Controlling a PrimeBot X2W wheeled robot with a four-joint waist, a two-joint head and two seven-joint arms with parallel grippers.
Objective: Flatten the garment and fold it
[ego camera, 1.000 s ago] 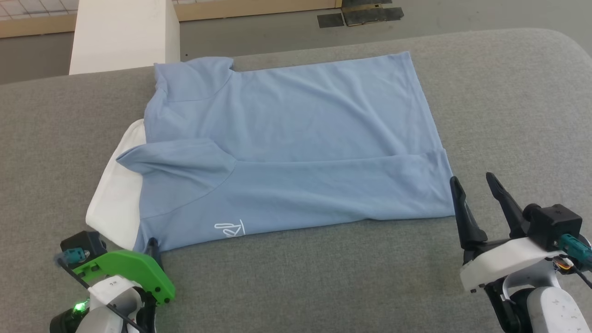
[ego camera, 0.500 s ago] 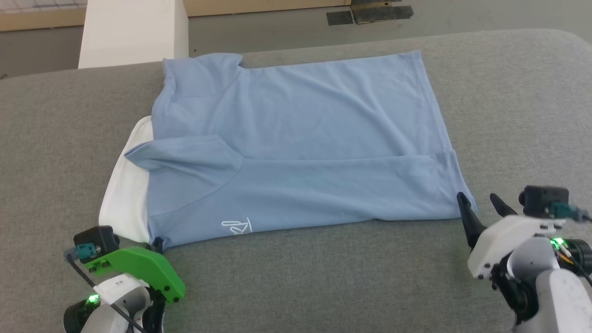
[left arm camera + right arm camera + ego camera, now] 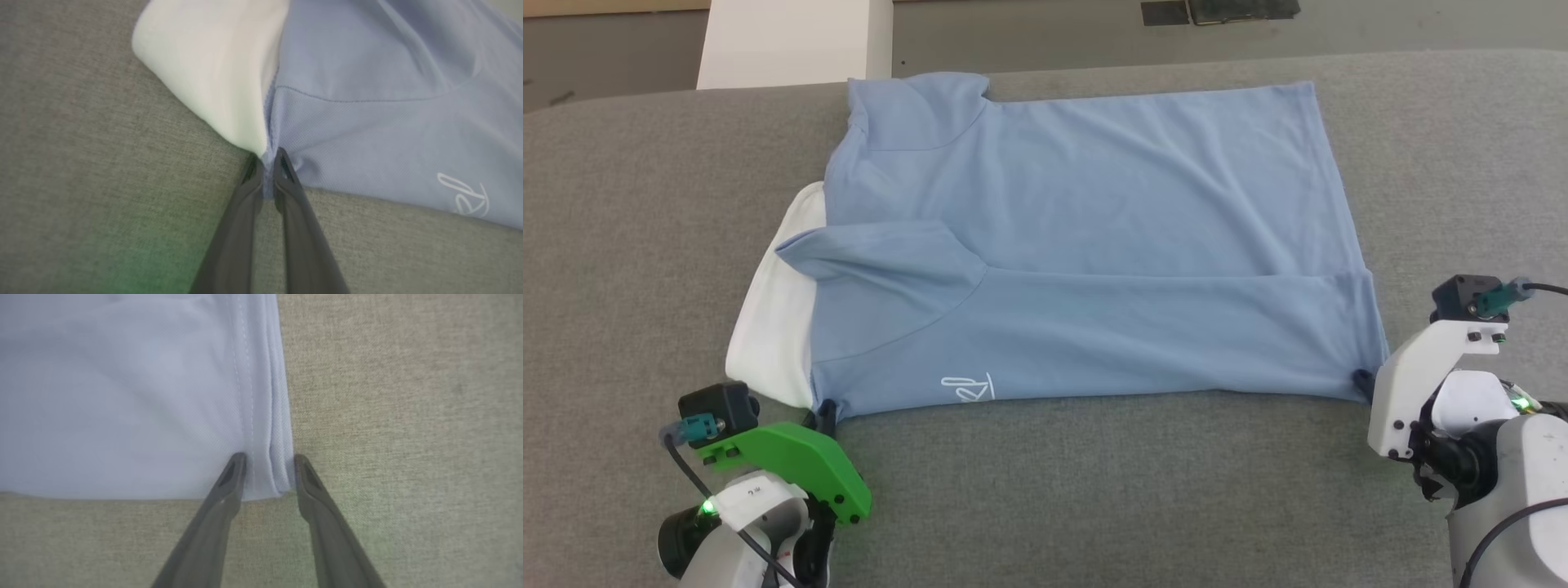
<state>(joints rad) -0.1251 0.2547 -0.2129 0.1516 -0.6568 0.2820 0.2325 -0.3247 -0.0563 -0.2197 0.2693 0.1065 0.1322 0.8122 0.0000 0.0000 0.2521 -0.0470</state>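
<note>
Judging from the head view, the step in hand is to take both near corners of the garment for the next fold. The garment lies flat in the middle of the grey padded surface, and its near long side is turned over onto the rest. The left gripper sits at the lower left corner of the cloth, beside the white collar part. The right gripper sits at the lower right corner. Open room is wide at the right and at the bottom of the frame. At the upper left the cloth comes near the far edge of the surface and a white block, so the fold should not travel past the far side of the cloth.

In the left wrist view, the fingers are closed narrow and pinch the blue cloth in the centre of the frame, where the white part begins. The bite takes little cloth, so a slow lift seems wise.

In the right wrist view, the fingers stand apart with the stitched hem between them. One tip lies on the cloth, the other just beside its edge. They probably do not press it yet. This gripper should close over all layers, and then both arms should rise level together.
</note>
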